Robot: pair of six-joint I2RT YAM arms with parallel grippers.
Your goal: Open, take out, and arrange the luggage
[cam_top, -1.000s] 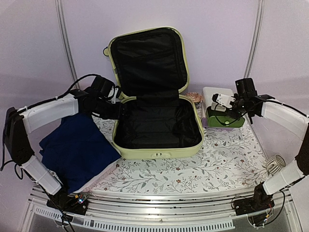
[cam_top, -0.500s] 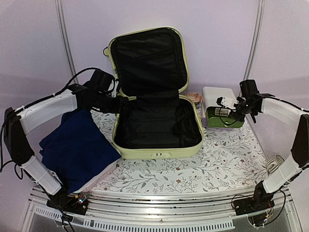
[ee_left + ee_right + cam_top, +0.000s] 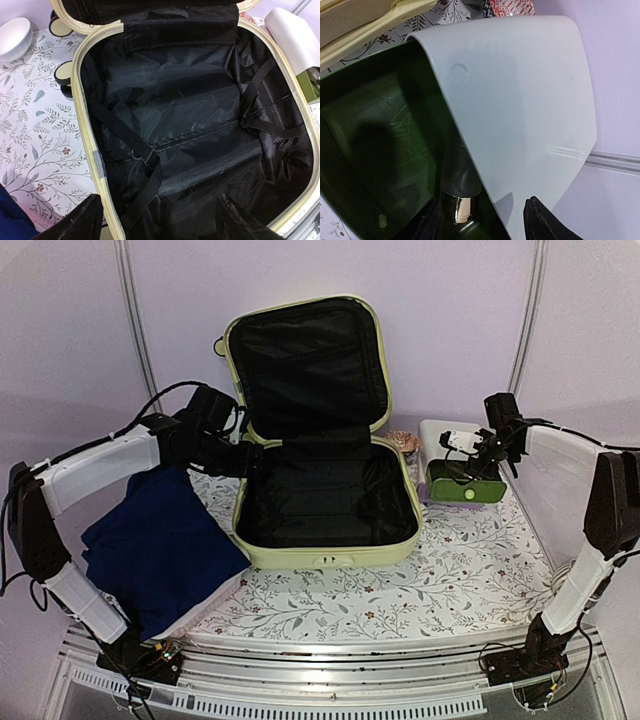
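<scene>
"Where's the luggage (image 3: 322, 556) sitting?"

"Middle of the table (image 3: 470, 560), wide open, with its lid standing upright at the back. From the left wrist camera the black lining looks bare, just loose straps (image 3: 145, 155) lying across it."

"And the big blue cloth (image 3: 160, 550)?"

"Folded just left of the case, under the left arm, reaching toward the table's near edge. If that arm swings low, I'd worry it drags the cloth over the side."

"What about the left gripper (image 3: 248, 456)?"

"It hovers at the case's left rim near the hinge, fingers spread wide with nothing between them. If it drops in from there, a finger could snag a strap and tug the whole case. A bump on the lid could tip it shut."

"And the right side?"

"The white box (image 3: 432, 440) stands just right of the case with its green drawer (image 3: 470, 492) out in front. The right gripper (image 3: 485, 225) is above the drawer. Its jaws are parted wider than the small dark bottle-like thing (image 3: 457, 200) lying below them, so to my eye it's loose, not pinched."

"Any trouble there?"

"The box's white lid edge sits right between those fingers. If the arm lifts crooked, a finger could hook it. The box looks light, so it would likely skid or flip and spill the drawer."
</scene>
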